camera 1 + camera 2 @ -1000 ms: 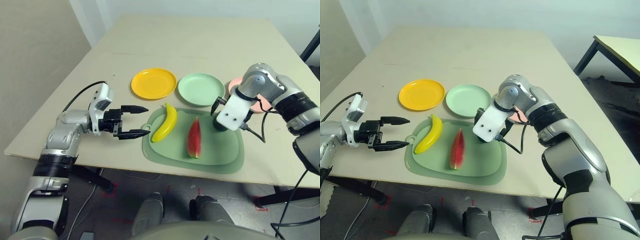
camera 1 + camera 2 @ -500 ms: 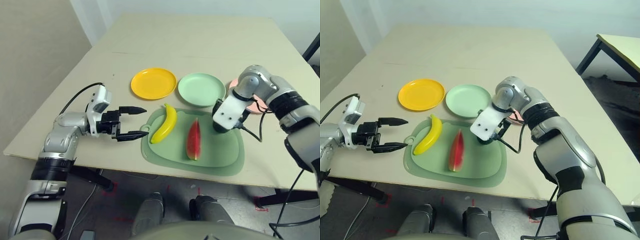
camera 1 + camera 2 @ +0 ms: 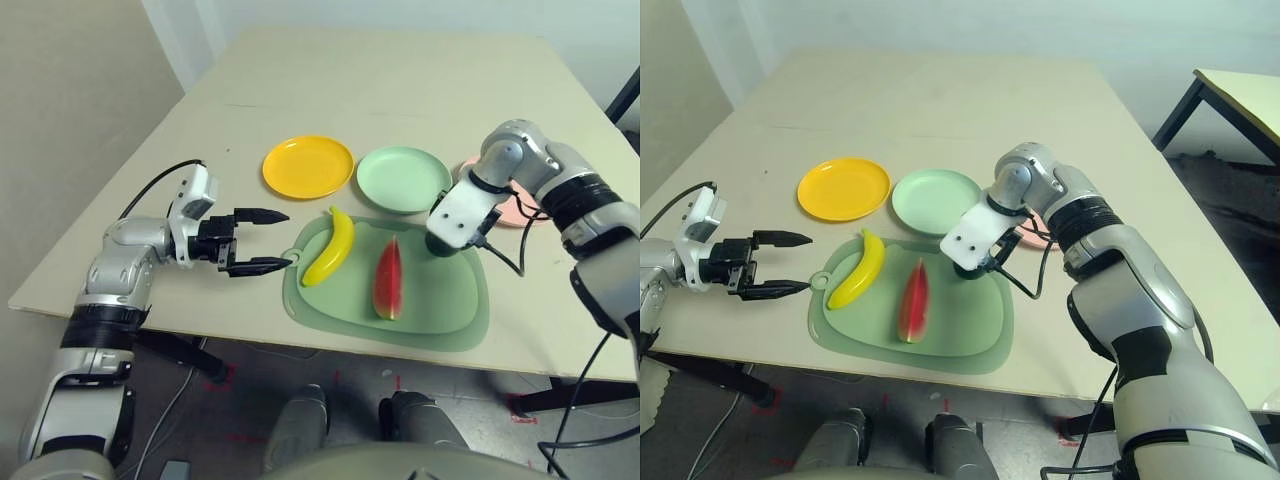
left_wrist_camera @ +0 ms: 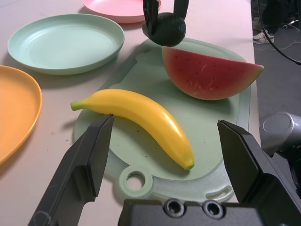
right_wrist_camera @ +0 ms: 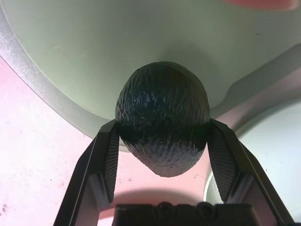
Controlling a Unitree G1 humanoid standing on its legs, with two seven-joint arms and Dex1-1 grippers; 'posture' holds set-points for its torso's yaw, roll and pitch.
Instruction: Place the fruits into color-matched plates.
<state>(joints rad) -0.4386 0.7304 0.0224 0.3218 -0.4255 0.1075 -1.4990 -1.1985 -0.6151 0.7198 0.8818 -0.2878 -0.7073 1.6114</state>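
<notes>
The right pincer (image 5: pixel 163 123) is closed on the avocado (image 5: pixel 162 146), one finger pressed to each side of it, so its fingers stand apart by the fruit's width. It holds the avocado over the far right part of the mat (image 3: pixel 440 300); whether the fruit touches the mat, I cannot tell. The left pincer (image 3: pixel 288 239) is wide open with nothing between its fingers, just beside the mat's left end, near the ring (image 4: pixel 135 181) there, and it points toward the mat.

The banana (image 3: pixel 331 250) lies on the left part of the mat, curved, its stem end at the mat's far edge. The watermelon (image 3: pixel 387 280) lies near the middle of the mat, lengthwise from near to far, apart from the banana.

Three plates stand on the surface (image 3: pixel 380 90) beyond the mat, all bare where they can be seen: the yellow plate (image 3: pixel 308 167) past its far left, the green plate (image 3: pixel 403 179) just past its far edge, and the pink plate (image 3: pixel 512 210) past its far right corner, partly hidden behind the right arm (image 3: pixel 520 160).
</notes>
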